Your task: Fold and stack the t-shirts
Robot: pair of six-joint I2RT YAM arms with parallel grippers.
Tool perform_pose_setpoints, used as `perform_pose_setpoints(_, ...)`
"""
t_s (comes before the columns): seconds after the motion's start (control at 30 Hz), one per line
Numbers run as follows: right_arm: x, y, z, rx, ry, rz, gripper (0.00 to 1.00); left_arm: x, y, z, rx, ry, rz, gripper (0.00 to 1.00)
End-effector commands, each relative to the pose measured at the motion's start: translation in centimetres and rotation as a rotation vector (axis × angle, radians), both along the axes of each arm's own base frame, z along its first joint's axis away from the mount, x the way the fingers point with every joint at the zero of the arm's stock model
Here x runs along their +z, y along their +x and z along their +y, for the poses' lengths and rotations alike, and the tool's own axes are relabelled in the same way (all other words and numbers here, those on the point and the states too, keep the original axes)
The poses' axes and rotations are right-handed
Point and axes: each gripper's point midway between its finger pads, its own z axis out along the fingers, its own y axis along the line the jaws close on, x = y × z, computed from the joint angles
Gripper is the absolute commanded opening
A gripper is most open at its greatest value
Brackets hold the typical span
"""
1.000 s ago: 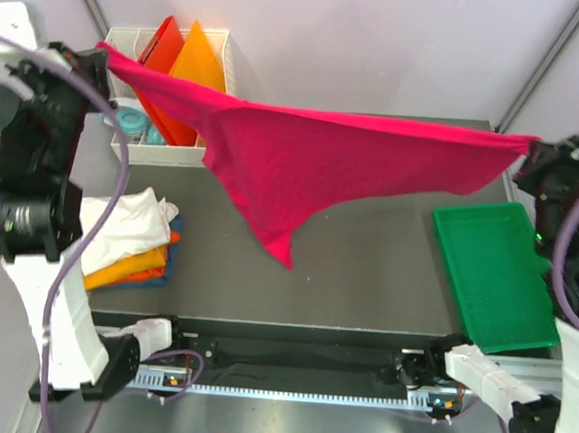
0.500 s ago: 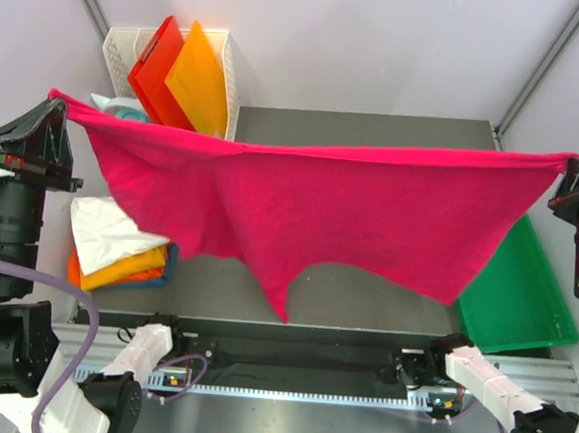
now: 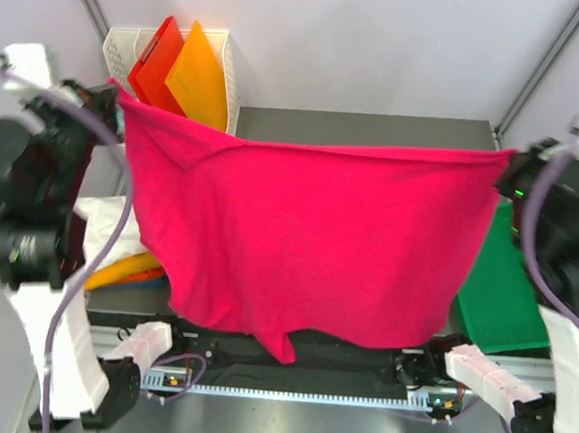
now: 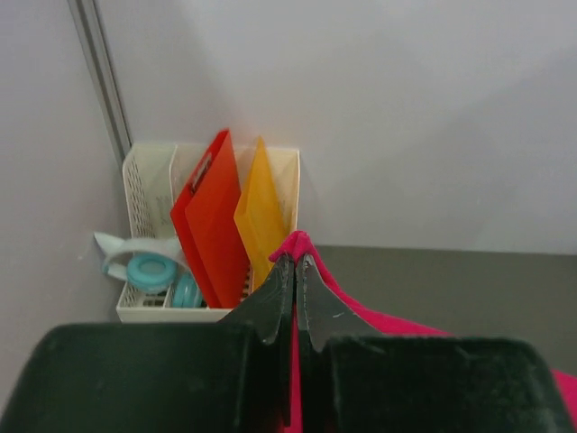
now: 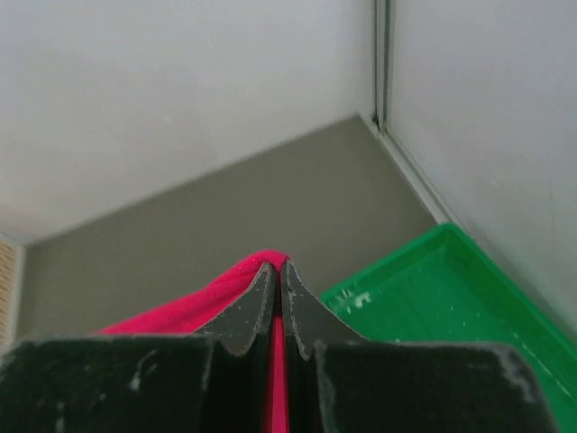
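Note:
The large crimson-pink t-shirt (image 3: 318,239) hangs spread in the air between both arms, high above the table, its lower edge near the front rail. My left gripper (image 3: 119,93) is shut on its upper left corner (image 4: 297,245). My right gripper (image 3: 510,159) is shut on its upper right corner (image 5: 270,262). At the left, a white t-shirt (image 3: 108,224) lies crumpled on folded orange (image 3: 125,267) and blue ones, mostly hidden behind the hanging cloth and the left arm.
A white basket (image 3: 220,56) at the back left holds a red board (image 3: 153,60), an orange board (image 3: 198,74) and teal tape rolls (image 4: 153,271). A green tray (image 3: 499,293) lies at the right edge of the grey table (image 3: 377,128).
Both grippers moved inward and the arms swung back, so the crimson-pink shirt went from stretched wide to hanging lower and fuller, covering most of the table.

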Motion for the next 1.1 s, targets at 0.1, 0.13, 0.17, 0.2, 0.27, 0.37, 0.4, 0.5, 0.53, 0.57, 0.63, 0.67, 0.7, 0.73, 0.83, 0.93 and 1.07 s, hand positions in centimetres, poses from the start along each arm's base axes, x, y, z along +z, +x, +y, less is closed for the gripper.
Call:
perform_pose_setpoints(0.1,-8.2,9.4,2.4,-0.001,0.022,0.132,0.00,-6.8,11.7,2.3,0.047,0.051,0.134,0.00)
perform_pose_setpoints(0.13,-9.8,10.2,2.4,-0.005,0.026,0.164,0.00,-8.2,13.2,2.4,0.043,0.053,0.168,0.00)
perform_pose_setpoints(0.17,-10.5,10.9,2.4,-0.006,0.029,0.175,0.00,-9.4,14.2,2.4,0.041,0.057,0.193,0.00)
perform_pose_setpoints(0.2,-11.7,12.2,2.2,-0.014,0.030,0.200,0.00,-10.0,15.1,2.5,0.043,0.063,0.204,0.00)
perform_pose_setpoints(0.27,-13.2,13.7,2.2,-0.016,0.026,0.228,0.00,-11.9,17.5,2.2,0.032,0.075,0.232,0.00)
perform_pose_setpoints(0.37,-15.3,16.2,2.1,-0.029,0.015,0.279,0.00,-14.5,20.7,1.7,0.014,0.091,0.280,0.00)
perform_pose_setpoints(0.4,-16.5,17.3,2.0,-0.033,0.010,0.306,0.00,-15.2,21.5,1.6,0.009,0.095,0.297,0.00)
perform_pose_setpoints(0.5,-18.3,19.5,1.7,-0.040,0.000,0.346,0.00,-17.7,24.4,0.6,-0.009,0.100,0.343,0.00)
perform_pose_setpoints(0.53,-18.3,20.0,1.6,-0.043,-0.006,0.348,0.00,-18.8,25.6,0.4,-0.013,0.101,0.366,0.00)
perform_pose_setpoints(0.57,-18.7,20.5,1.5,-0.043,-0.008,0.357,0.00,-19.2,26.2,-0.3,-0.025,0.124,0.368,0.00)
perform_pose_setpoints(0.63,-19.8,21.6,1.3,-0.047,-0.013,0.380,0.00,-20.4,27.8,-1.9,-0.050,0.149,0.387,0.00)
perform_pose_setpoints(0.67,-20.3,22.0,1.2,-0.048,-0.013,0.389,0.00,-20.6,28.2,-2.3,-0.050,0.158,0.391,0.00)
perform_pose_setpoints(0.7,-21.2,22.6,1.0,-0.054,-0.011,0.405,0.00,-21.9,29.2,-2.6,-0.053,0.165,0.415,0.00)
perform_pose_setpoints(0.73,-21.4,22.9,0.9,-0.056,-0.007,0.406,0.00,-21.6,29.7,-3.6,-0.069,0.172,0.406,0.00)
perform_pose_setpoints(0.83,-22.4,23.9,0.7,-0.063,-0.002,0.420,0.00,-22.5,31.2,-5.6,-0.095,0.186,0.414,0.00)
perform_pose_setpoints(0.93,-23.1,24.7,0.1,-0.076,0.000,0.432,0.00,-22.8,32.8,-6.7,-0.079,0.201,0.411,0.00)
perform_pose_setpoints(1.07,-23.9,25.6,-1.4,-0.102,0.027,0.442,0.00,-22.6,34.8,-8.2,-0.087,0.214,0.392,0.00)
